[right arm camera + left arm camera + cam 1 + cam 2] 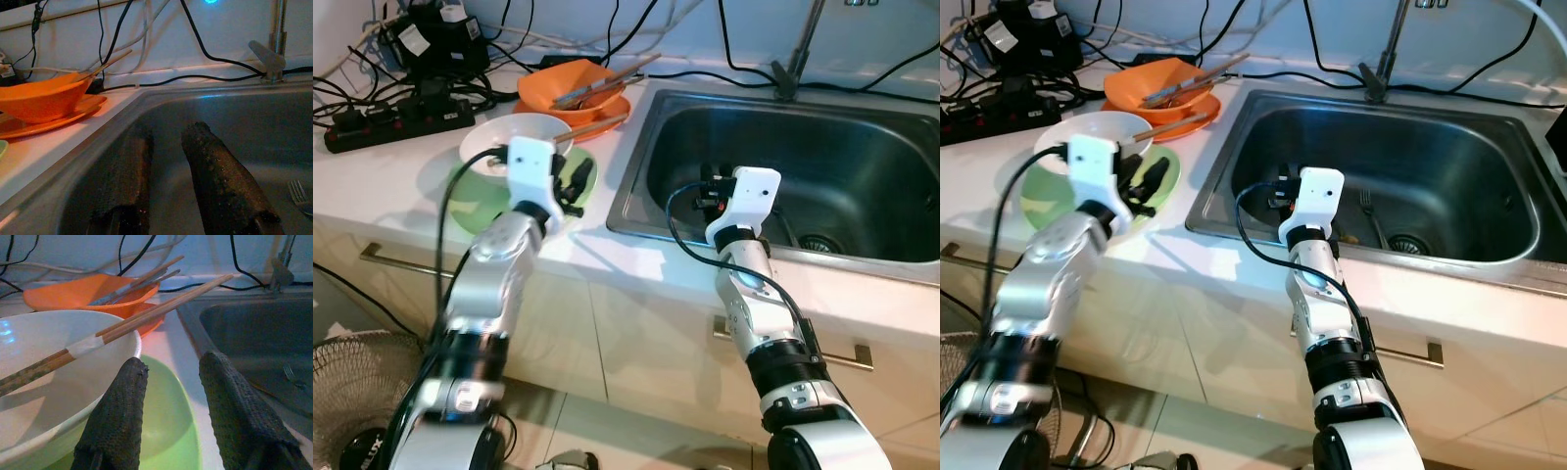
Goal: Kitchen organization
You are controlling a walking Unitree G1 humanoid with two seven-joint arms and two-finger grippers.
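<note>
A white bowl (514, 137) sits on a green plate (475, 201) on the counter, with a pair of wooden chopsticks (146, 316) lying across its rim. My left gripper (171, 364) hovers open low over the green plate, just right of the bowl, with nothing between its fingers. Behind them an orange bowl (558, 86) holding utensils rests on an orange plate (612, 106). My right gripper (166, 132) is above the steel sink (862, 147) near its left wall, open and holding nothing. A fork (1368, 208) lies on the sink floor.
The faucet (798, 49) stands behind the sink, and the drain (822, 243) lies to the right of my right gripper. A power strip (396, 122) and tangled cables crowd the back left of the counter. A fan (352, 392) stands on the floor at left.
</note>
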